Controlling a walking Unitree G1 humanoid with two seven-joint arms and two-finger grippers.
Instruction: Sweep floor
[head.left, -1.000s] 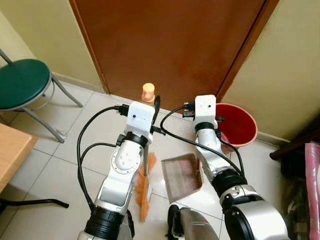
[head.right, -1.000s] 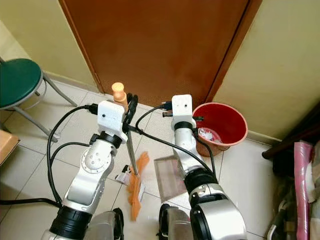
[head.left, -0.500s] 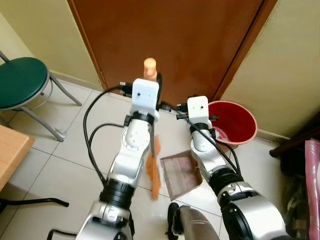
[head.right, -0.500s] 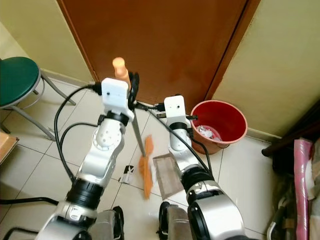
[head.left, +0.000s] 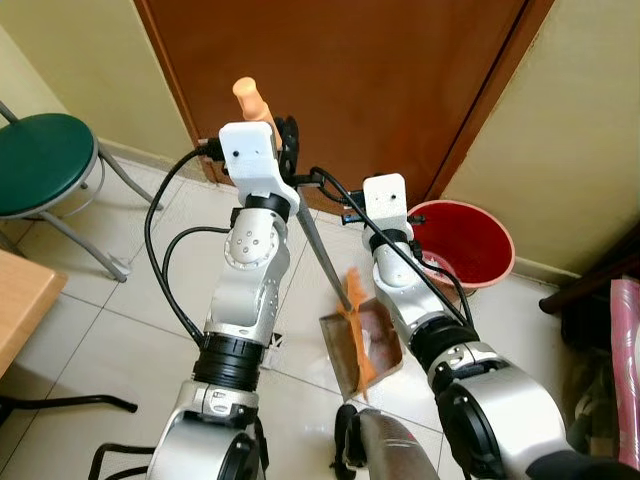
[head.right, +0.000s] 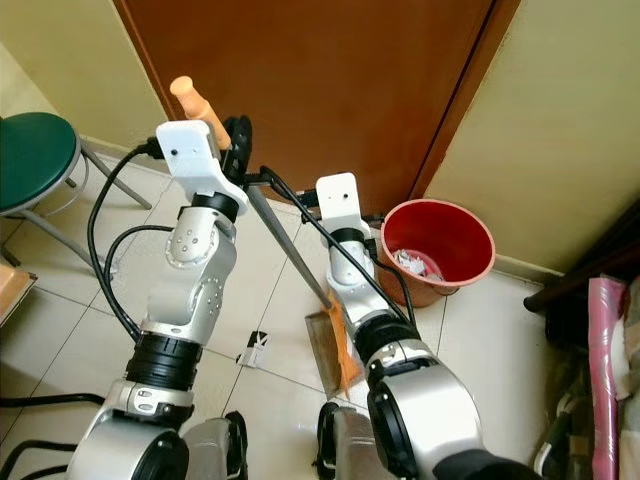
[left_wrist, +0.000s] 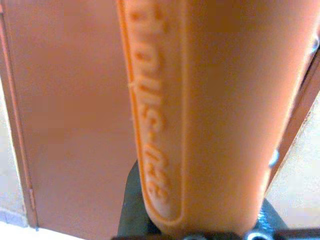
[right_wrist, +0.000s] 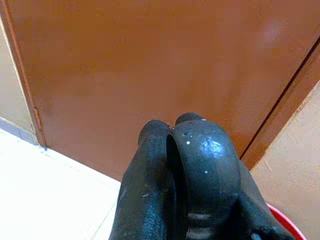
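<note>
My left gripper (head.left: 286, 135) is shut on the orange grip (head.left: 250, 98) of a broom, which looms close up as the orange grip (left_wrist: 200, 110) in the left wrist view. The grey shaft (head.left: 322, 250) slants down to the right. Its orange bristles (head.left: 358, 330) rest on the brownish dustpan (head.left: 388, 345), which lies on the tiles between my arms. My right gripper (head.left: 349, 212) is held near the door, shut on the dustpan's black handle (right_wrist: 200, 170). A small paper scrap (head.right: 252, 350) lies on the floor left of the pan.
A brown door (head.left: 340, 80) stands straight ahead. A red bin (head.left: 470, 245) with paper scraps sits at the right by the wall. A green stool (head.left: 45, 165) stands at the left, a wooden table corner (head.left: 25, 300) nearer. Pink and dark objects (head.left: 625, 370) crowd the right edge.
The broom's grip has tipped to the left and the bristles have swept right across the tiles onto the dustpan. My right wrist has shifted slightly left.
</note>
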